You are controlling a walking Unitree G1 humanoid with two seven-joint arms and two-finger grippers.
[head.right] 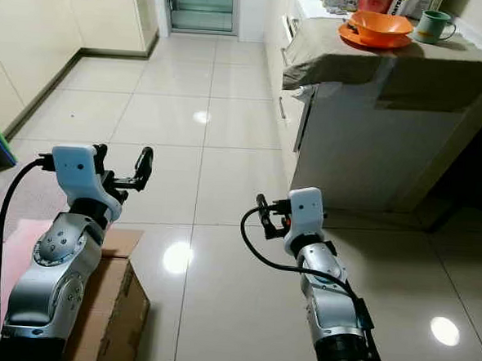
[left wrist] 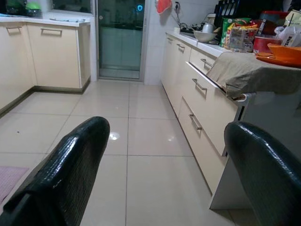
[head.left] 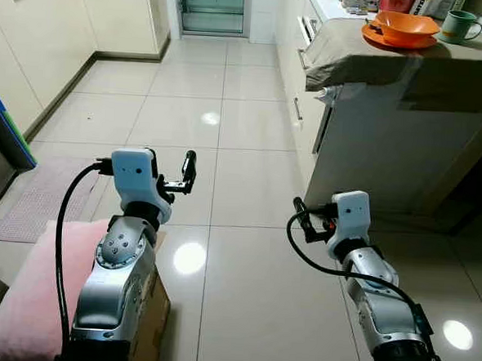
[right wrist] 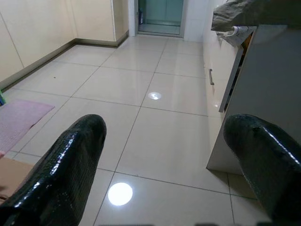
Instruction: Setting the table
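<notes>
Glossy cream tiles covered the kitchen floor (head.left: pixel 229 106) in the left eye view, where both silver arms reached forward above it. The left gripper (head.left: pixel 184 175) was held higher, its fingers spread and holding nothing; the right gripper (head.left: pixel 302 217) was lower, nearer the white cabinet, and its fingers could not be read from here. Far ahead on the right, a counter (head.left: pixel 355 52) draped in a grey-brown cloth carried an orange bowl (head.left: pixel 407 25) sitting on an orange plate (head.left: pixel 397 39), with a green mug (head.left: pixel 458 24) just beside them. A pink cushion (head.left: pixel 29 298) lay against a cardboard box (head.left: pixel 155 306) by the left arm.

The right eye view gave the same scene, the bowl on its plate well apart from both grippers.

In the left wrist view, the two black fingers (left wrist: pixel 70 174) stood wide apart and empty, with drawers (left wrist: pixel 197 89) and the draped counter beyond.

In the right wrist view, the fingers (right wrist: pixel 66 165) were likewise wide apart around bare floor, gripping nothing.
</notes>
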